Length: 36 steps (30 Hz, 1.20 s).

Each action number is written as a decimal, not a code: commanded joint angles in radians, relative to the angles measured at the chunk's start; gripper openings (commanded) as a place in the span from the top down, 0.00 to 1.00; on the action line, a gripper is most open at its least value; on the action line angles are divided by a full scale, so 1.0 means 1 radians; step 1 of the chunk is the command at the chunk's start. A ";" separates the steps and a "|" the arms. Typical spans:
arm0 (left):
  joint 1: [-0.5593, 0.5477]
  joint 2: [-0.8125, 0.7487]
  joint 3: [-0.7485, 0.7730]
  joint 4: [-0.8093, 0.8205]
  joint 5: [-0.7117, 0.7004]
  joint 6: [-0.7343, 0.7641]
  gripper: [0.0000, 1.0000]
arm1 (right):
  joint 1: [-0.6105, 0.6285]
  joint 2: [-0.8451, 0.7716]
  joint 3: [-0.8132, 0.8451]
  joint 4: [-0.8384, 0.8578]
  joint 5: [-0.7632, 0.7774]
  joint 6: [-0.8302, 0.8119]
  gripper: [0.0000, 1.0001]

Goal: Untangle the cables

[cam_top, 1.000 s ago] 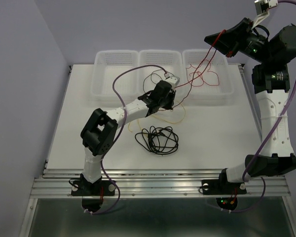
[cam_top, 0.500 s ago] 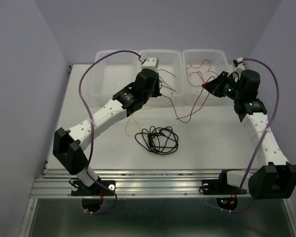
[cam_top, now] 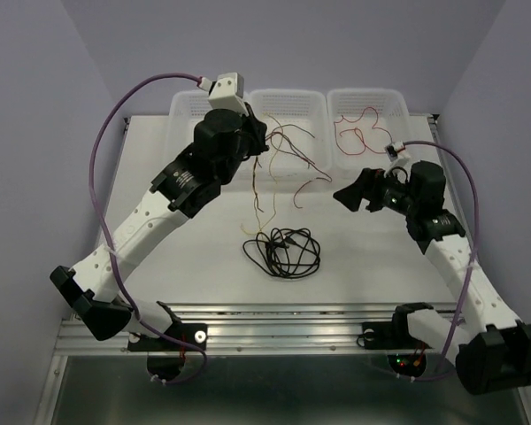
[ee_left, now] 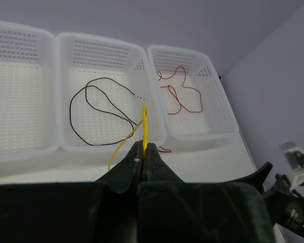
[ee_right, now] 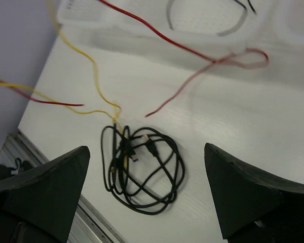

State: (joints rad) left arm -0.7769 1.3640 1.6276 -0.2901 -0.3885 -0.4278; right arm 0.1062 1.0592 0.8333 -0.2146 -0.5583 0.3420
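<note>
My left gripper [cam_top: 259, 143] is raised in front of the baskets, shut on the yellow cable [ee_left: 144, 119], pinched between its fingertips [ee_left: 140, 152]. That cable [cam_top: 260, 199] hangs down to a coiled black cable bundle [cam_top: 281, 251] on the table. A red cable [cam_top: 358, 133] lies wholly in the right basket [cam_top: 405, 111], with another hanging over the table. A thin black cable [ee_left: 99, 111] loops in the middle basket [ee_left: 66, 45]. My right gripper [cam_top: 350, 197] hovers open to the right of the bundle [ee_right: 142, 172], its fingers [ee_right: 45, 187] wide apart and holding nothing.
Three white perforated baskets stand in a row along the table's far edge; the left one [ee_left: 15, 45] holds nothing. Purple arm cables [cam_top: 115, 124] arc above the left side. A metal rail [cam_top: 283, 323] runs along the near edge.
The left arm rose and swung up-left, lifting the yellow cable. The right gripper came down from the right basket toward the table, opened and let go of the red cable.
</note>
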 commanded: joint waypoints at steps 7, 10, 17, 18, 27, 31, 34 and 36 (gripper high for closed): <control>0.002 -0.019 -0.057 0.088 0.316 0.015 1.00 | 0.214 -0.085 0.048 0.360 -0.203 -0.256 0.00; -0.001 -0.016 -0.067 0.094 0.342 0.009 1.00 | 0.306 -0.030 0.108 0.344 -0.193 -0.403 0.00; -0.009 -0.016 -0.094 0.095 0.425 0.003 1.00 | 0.331 0.103 0.269 0.279 -0.193 -0.537 0.00; -0.012 -0.019 -0.095 0.095 0.427 0.003 1.00 | 0.331 0.113 0.282 0.270 -0.199 -0.549 0.00; -0.013 -0.011 -0.106 0.091 0.439 -0.006 1.00 | 0.340 0.122 0.362 0.218 -0.411 -0.673 0.00; -0.013 -0.008 -0.104 0.094 0.476 0.000 1.00 | 0.340 0.133 0.392 0.124 -0.459 -0.754 0.00; -0.013 -0.013 -0.106 0.095 0.481 -0.003 1.00 | 0.349 0.174 0.426 0.055 -0.480 -0.785 0.00; -0.013 -0.017 -0.112 0.100 0.488 -0.005 1.00 | 0.349 0.197 0.440 0.041 -0.480 -0.793 0.00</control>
State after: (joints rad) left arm -0.7845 1.3716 1.5188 -0.2504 0.0639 -0.4328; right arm 0.4431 1.2186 1.2167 -0.1078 -0.9916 -0.3862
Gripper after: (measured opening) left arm 0.040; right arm 0.998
